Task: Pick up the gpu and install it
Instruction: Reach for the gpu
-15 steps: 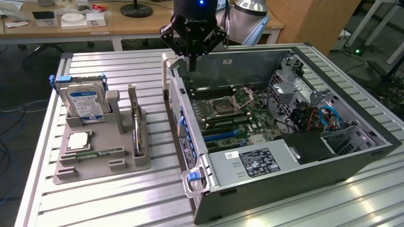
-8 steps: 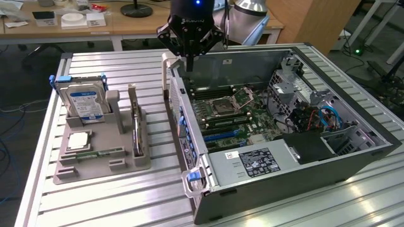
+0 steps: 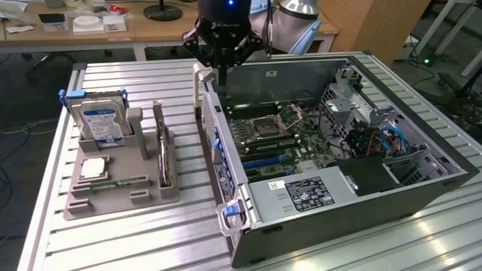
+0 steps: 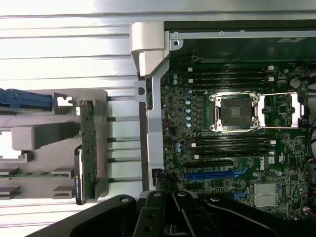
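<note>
The gpu point(image 3: 160, 148) stands on its edge in a slot of the grey holder point(image 3: 121, 203), at the exterior view's left of the open computer case point(image 3: 391, 197). In the wrist view the gpu point(image 4: 87, 148) is seen edge-on, with green board and dark face. My gripper point(image 3: 221, 78) hangs above the case's rear wall, well above and away from the gpu. Its fingers are shut together and hold nothing. The motherboard point(image 3: 283, 138) lies exposed inside, with a blue expansion slot point(image 4: 210, 175) near the case's side rail.
A hard drive point(image 3: 101, 121) with a blue-white label stands in the holder's back. A processor chip point(image 3: 92, 167) and a green memory stick point(image 3: 121, 183) lie in the holder's front. The power supply point(image 3: 305, 195) and cables point(image 3: 384, 141) take up the case's near end.
</note>
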